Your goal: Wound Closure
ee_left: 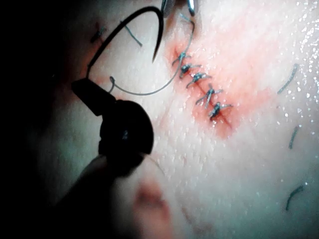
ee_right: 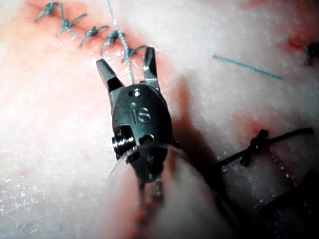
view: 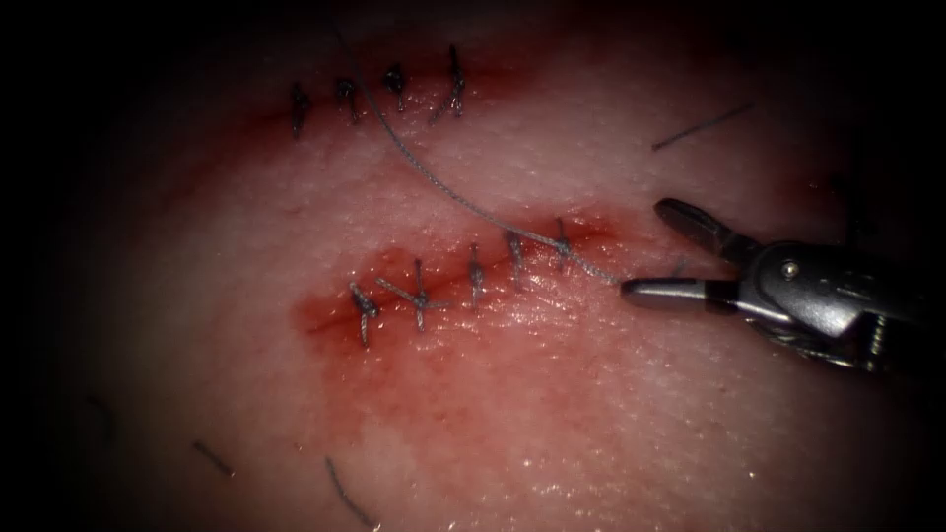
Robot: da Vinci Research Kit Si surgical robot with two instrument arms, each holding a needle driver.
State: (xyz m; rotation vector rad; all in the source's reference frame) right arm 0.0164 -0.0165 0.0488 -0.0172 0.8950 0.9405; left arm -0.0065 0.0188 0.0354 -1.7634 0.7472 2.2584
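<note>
Two tools, two stitched cuts, thread running free between open jaws.

Nearest, the right tool [view: 645, 251] is lying just right of the cut [view: 463, 281], jaws spread wide and holding nothing; the thread [view: 443, 187] is passing between them in the right wrist view, its long axis running up and leftward from the cut's right end stitch [view: 562, 241], so this arm is the nearer one. Beyond, the left tool [ee_left: 92, 92] is gripping the needle [ee_left: 129, 25] at its tail end, the curve arching clear above the tissue [view: 591, 414] with its point out. Farthest, a second stitched row [view: 374, 94] is sitting toward the tissue's upper edge.
</note>
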